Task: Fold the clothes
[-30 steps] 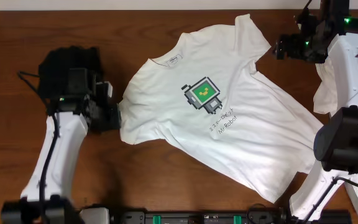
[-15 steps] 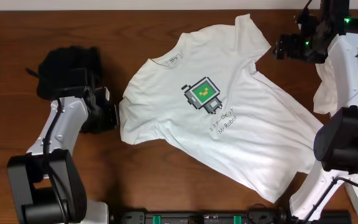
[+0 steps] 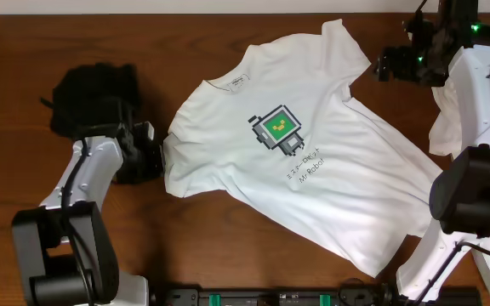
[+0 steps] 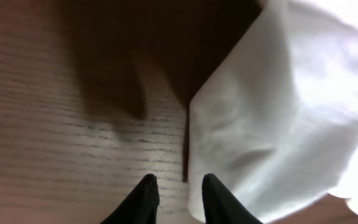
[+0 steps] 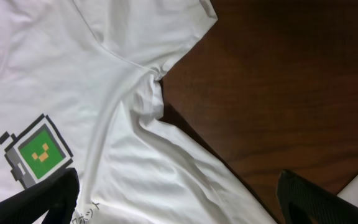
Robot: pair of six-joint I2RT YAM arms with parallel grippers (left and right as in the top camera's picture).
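A white T-shirt [image 3: 313,170] with a green-and-grey pixel-robot print lies flat and spread out mid-table, collar toward the upper left. My left gripper [image 3: 158,157] sits low at the edge of its left sleeve. In the left wrist view the sleeve [image 4: 278,112] ends beside my right finger; the left gripper [image 4: 179,193] is open by a narrow gap, with wood and the sleeve's edge showing in it. My right gripper [image 3: 381,66] hovers by the other sleeve, wide open [image 5: 179,208] above the shirt [image 5: 104,74] near the armpit, holding nothing.
A black garment [image 3: 92,93] is bunched at the left, behind the left arm. More white clothes lie at the right edge [image 3: 449,119] and bottom right [image 3: 428,263], under the right arm. Bare wooden table [image 3: 228,246] shows along the front.
The left arm has swung round while its gripper stayed at the sleeve edge, and its jaws have narrowed. The right arm and the shirt have not moved.
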